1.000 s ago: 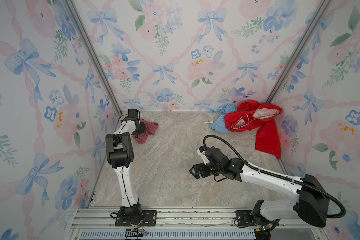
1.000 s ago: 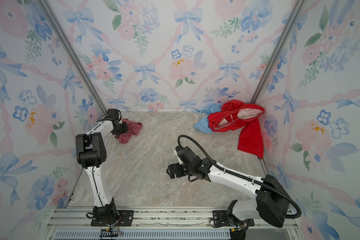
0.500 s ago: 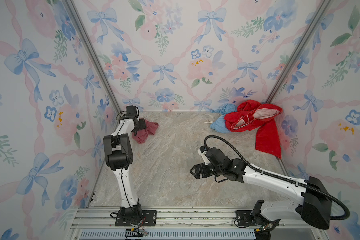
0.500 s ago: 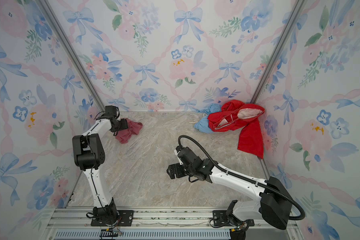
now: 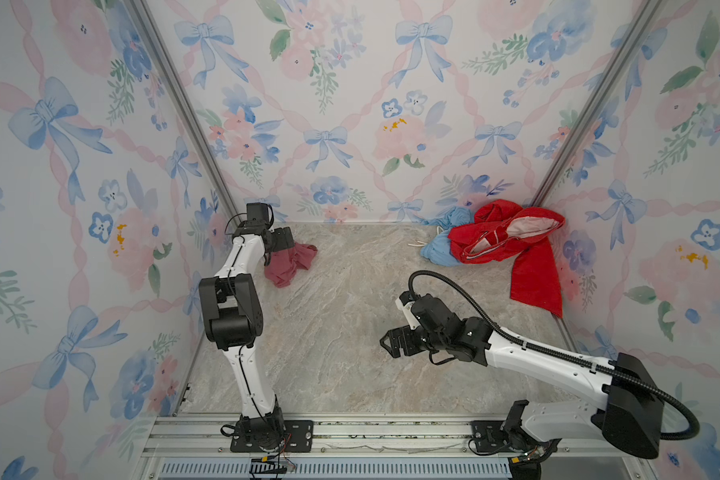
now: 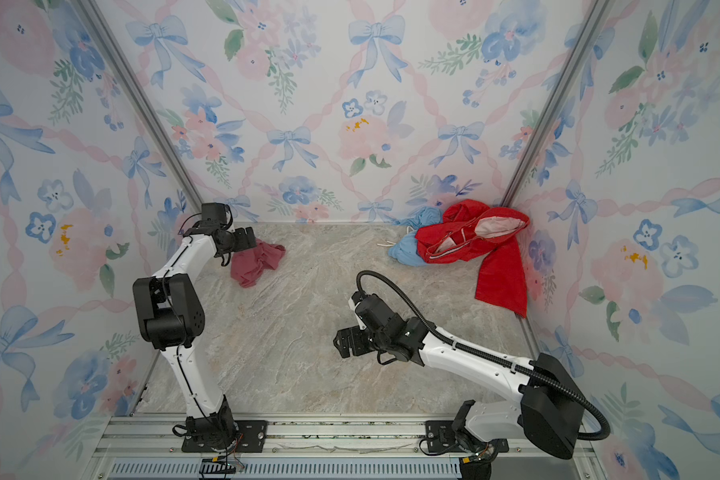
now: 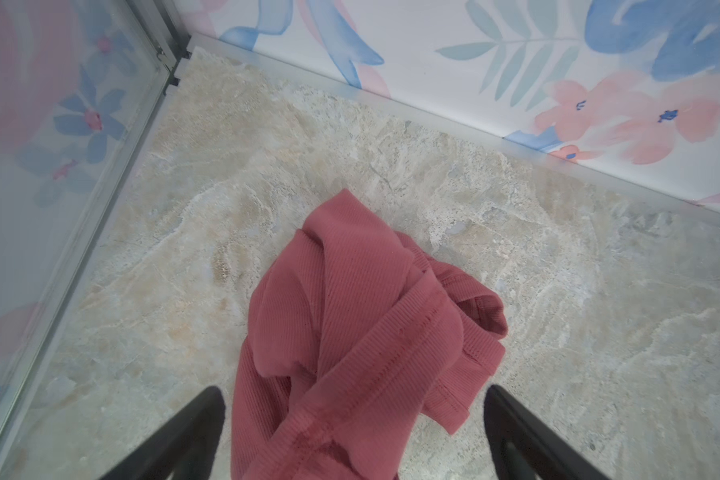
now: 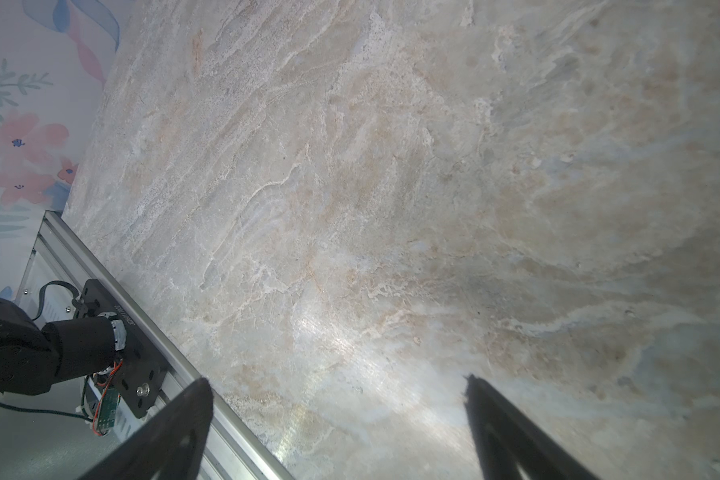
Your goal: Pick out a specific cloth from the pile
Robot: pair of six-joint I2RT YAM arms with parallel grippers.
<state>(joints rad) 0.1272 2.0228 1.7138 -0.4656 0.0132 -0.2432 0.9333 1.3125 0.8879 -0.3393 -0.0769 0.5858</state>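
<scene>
- Top views: the cloth (image 5: pixel 290 262) lies crumpled on the table (image 5: pixel 341 345) near the back left corner, its back left edge under the left gripper (image 5: pixel 285 245). The pile (image 5: pixel 500 240) fills the back right corner, well apart, with bare table between them. The right gripper (image 5: pixel 388 341) hangs over mid-table.
- Left wrist view: the left gripper is spread wide. The cloth lies between its fingers (image 7: pixel 200 419), unclamped. Two walls (image 7: pixel 474 62) meet close by.
- Right wrist view: the right gripper is wide open and holds nothing, above bare table near the front rail (image 8: pixel 225 436).
</scene>
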